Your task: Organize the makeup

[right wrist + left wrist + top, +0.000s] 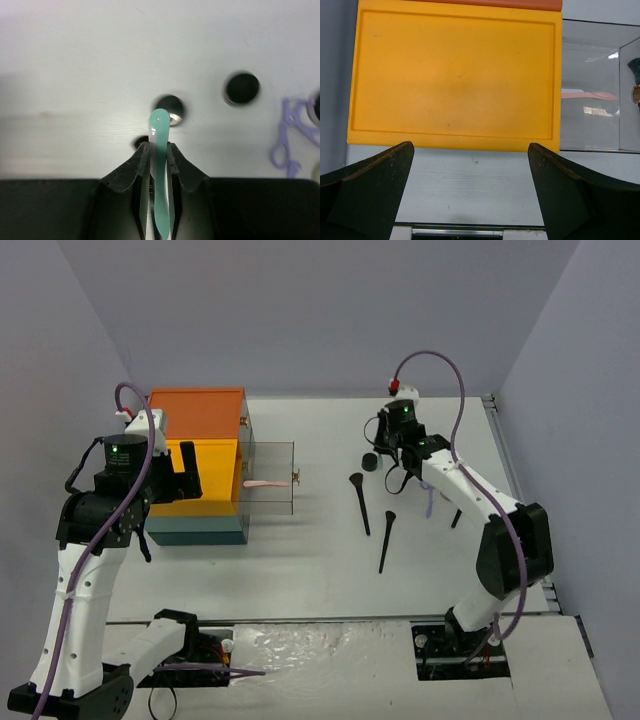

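Right wrist view showed the right gripper [159,148] clenched on a slim flat teal plastic stick [159,125], gripped approx mid-length, rounded tip sticking out past the fingers. The stick hung above the table over 2 round black jars [242,88], with the lilac loop [287,135] lying off to 1 side. In the top external view that was just right of the middle of the table, well apart from the clear-walled organiser tray [270,502], which already held a pink stick [262,483]. The left gripper [470,147] was released, jaws spread wide, empty, over the yellow panel of the big orange-topped box [200,415].

Step in hand, I judged, was carrying teal to the tray. To do it well: keep the grip firm, travel high enough to clear the 2 black brushes [359,502] and the tray wall, line the stick up w/ the pink one, lower inside, and release only once it was low
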`<state>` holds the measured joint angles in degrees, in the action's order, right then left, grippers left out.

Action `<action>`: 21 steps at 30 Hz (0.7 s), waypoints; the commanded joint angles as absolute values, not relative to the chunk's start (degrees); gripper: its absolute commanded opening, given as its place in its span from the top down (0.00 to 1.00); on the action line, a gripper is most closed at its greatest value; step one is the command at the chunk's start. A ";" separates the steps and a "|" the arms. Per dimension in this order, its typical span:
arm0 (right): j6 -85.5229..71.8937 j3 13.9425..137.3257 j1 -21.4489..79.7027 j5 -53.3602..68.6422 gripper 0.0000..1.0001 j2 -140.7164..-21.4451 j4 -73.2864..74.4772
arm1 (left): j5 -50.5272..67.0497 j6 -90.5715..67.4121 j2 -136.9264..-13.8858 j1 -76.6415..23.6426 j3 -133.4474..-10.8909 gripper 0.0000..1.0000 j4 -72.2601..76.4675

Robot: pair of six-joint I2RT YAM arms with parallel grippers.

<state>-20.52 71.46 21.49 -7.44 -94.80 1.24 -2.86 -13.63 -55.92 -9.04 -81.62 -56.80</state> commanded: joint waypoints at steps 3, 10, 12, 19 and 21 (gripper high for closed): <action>-10.92 88.01 34.65 9.98 1.00 -89.40 -1.32 | -2.88 -13.34 -55.47 -9.40 -83.76 0.03 -54.34; -5.37 100.31 42.94 20.01 0.98 -98.55 -1.15 | -2.63 -13.62 -55.11 -9.40 -83.93 0.03 -54.40; -4.50 101.89 44.01 20.74 0.98 -100.60 -1.14 | -2.66 -13.54 -54.91 -9.40 -83.94 0.03 -54.46; -4.21 102.41 45.70 20.32 0.77 -103.49 -0.61 | -2.89 -13.44 -54.41 -9.40 -83.94 0.03 -55.01; -4.04 101.11 45.70 18.96 0.63 -102.58 -0.44 | -2.78 -13.39 -54.46 -9.40 -84.06 0.03 -54.84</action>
<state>-5.47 100.53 45.14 19.04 -106.10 2.66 -2.81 -13.66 -55.05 -9.04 -81.62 -56.82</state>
